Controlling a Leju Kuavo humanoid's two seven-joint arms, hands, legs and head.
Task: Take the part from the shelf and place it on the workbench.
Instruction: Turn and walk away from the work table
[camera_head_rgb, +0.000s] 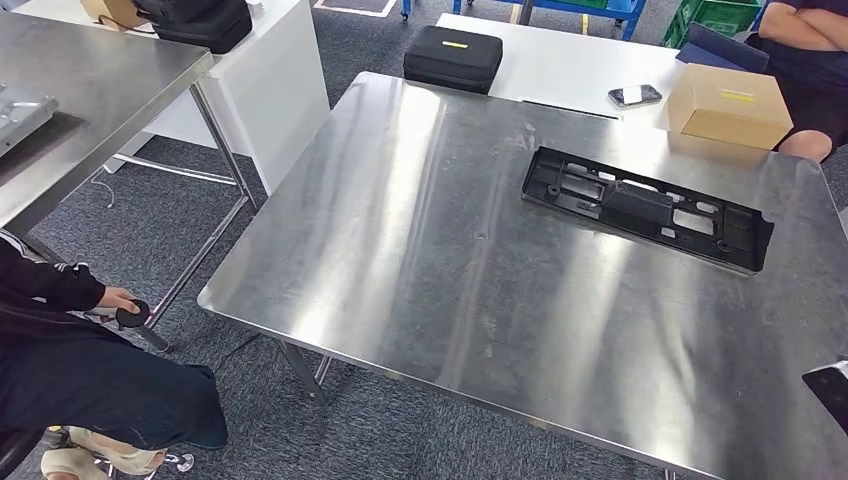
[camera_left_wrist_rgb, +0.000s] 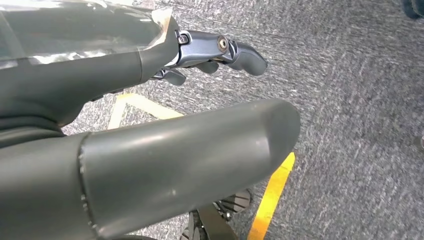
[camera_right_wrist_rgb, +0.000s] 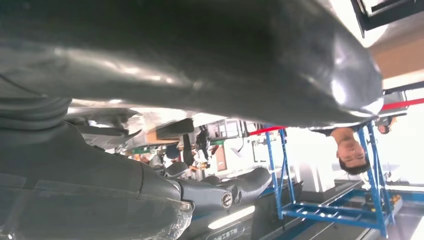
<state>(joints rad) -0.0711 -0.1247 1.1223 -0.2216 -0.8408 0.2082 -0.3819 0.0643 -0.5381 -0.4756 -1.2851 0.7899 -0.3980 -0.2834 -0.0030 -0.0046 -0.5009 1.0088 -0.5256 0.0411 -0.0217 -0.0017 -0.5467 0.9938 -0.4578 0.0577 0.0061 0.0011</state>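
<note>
Lying flat on workbench (camera_head_rgb: 420, 260): part (camera_head_rgb: 645, 205), long axis left-far to right-near | both hands' fingers hold nothing

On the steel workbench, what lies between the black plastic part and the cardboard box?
Nothing: in the head view, bare steel of the workbench separates the black part from the cardboard box.
</note>
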